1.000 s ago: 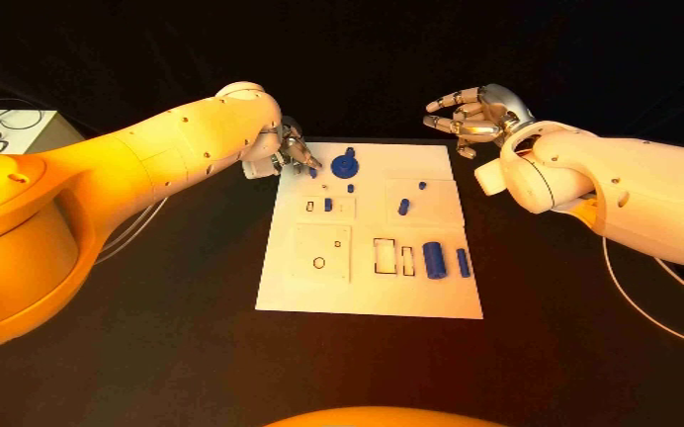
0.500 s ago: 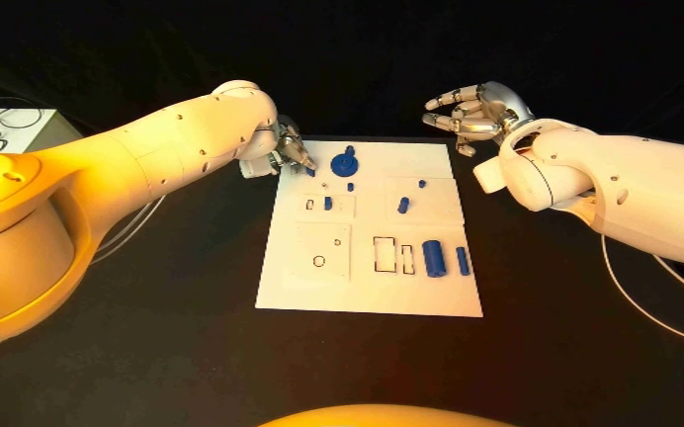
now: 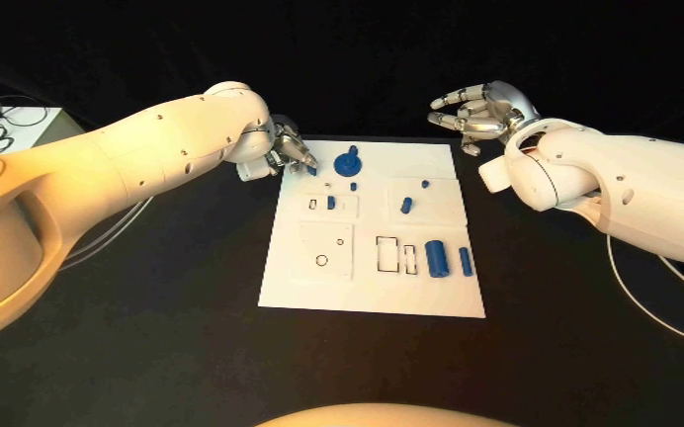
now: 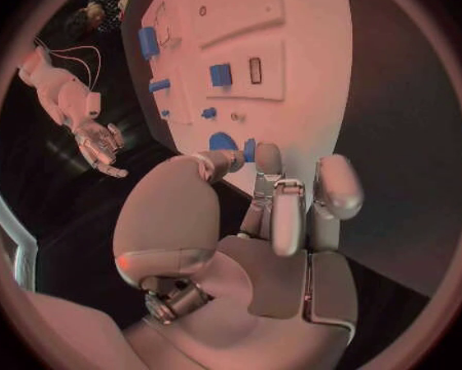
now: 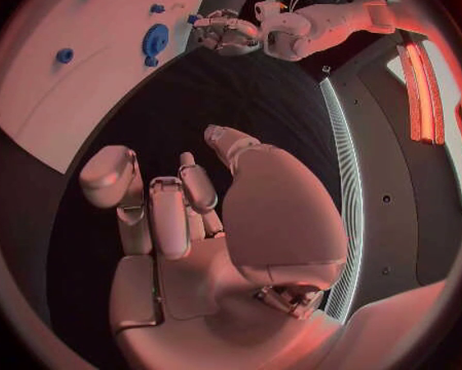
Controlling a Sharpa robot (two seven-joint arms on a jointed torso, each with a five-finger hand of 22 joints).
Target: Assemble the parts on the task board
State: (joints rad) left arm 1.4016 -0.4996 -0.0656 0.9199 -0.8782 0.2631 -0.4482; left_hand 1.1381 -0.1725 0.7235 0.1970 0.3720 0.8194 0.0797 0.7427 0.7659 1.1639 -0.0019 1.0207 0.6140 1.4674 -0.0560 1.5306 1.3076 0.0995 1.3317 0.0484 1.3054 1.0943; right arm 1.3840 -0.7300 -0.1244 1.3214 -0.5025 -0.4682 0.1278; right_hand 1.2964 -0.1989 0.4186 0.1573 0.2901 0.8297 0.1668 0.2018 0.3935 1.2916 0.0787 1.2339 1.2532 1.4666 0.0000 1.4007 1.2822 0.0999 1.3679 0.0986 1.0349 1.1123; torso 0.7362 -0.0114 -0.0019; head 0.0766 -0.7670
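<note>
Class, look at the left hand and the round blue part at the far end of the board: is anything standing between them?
Nothing visible does. The left hand sits at the task board's far left corner, fingertips right beside the round blue part, with only bare white board between them.

Dim surround, bright board, fisheye warping

White task board (image 3: 374, 284) with blue parts (image 3: 438, 259) — black table (image 3: 171, 348) — silver left hand (image 3: 290, 151).
</note>
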